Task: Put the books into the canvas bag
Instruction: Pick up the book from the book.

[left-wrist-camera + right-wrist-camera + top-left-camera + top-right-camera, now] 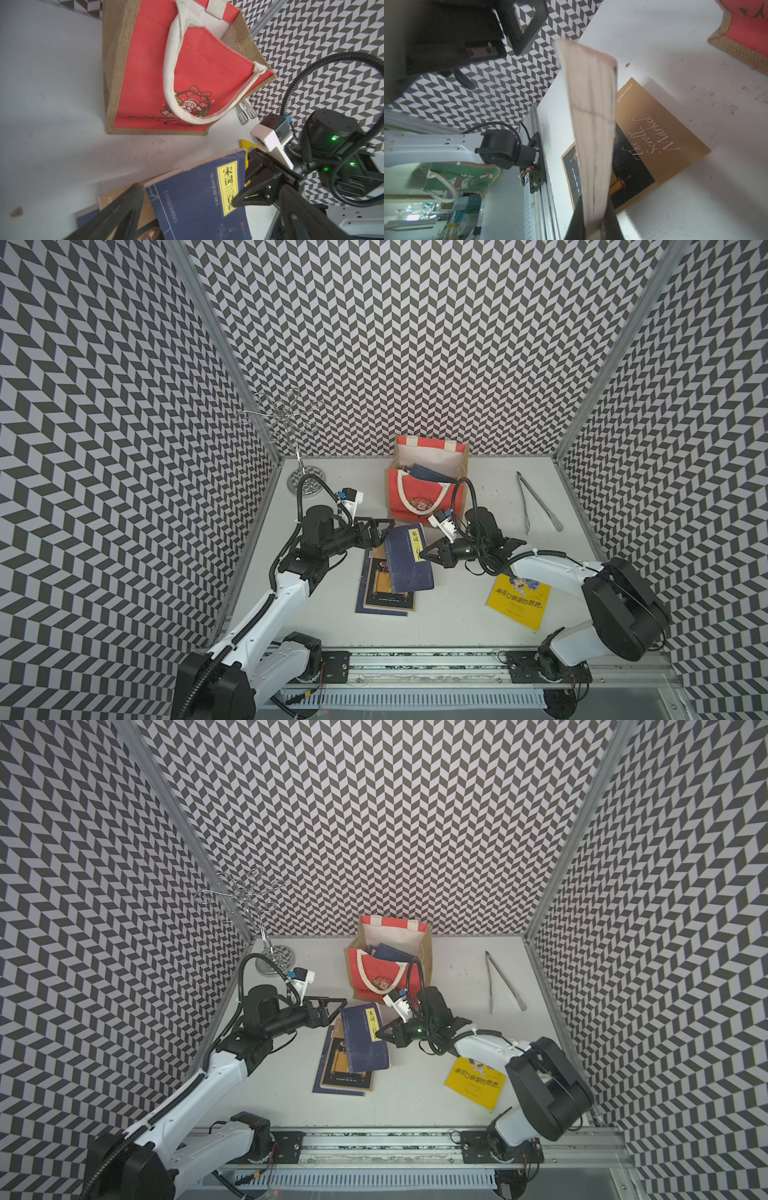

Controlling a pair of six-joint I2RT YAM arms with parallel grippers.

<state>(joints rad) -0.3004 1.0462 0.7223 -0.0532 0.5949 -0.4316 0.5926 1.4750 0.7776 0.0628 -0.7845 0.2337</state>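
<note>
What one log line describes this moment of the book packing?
right gripper: shut on navy book, one edge raised | left gripper: open, beside it | canvas bag: upright, books inside | yellow book: on table

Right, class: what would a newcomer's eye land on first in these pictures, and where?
The red bag stands at the back of the table, blue books inside. Just in front, the right gripper pinches a navy book by its edge, tilted over a pile. A bright yellow book lies alone beside the right arm.

tan book (654, 116): "The Scroll Marked" | navy book (193, 207) label: 宋词三百
</note>
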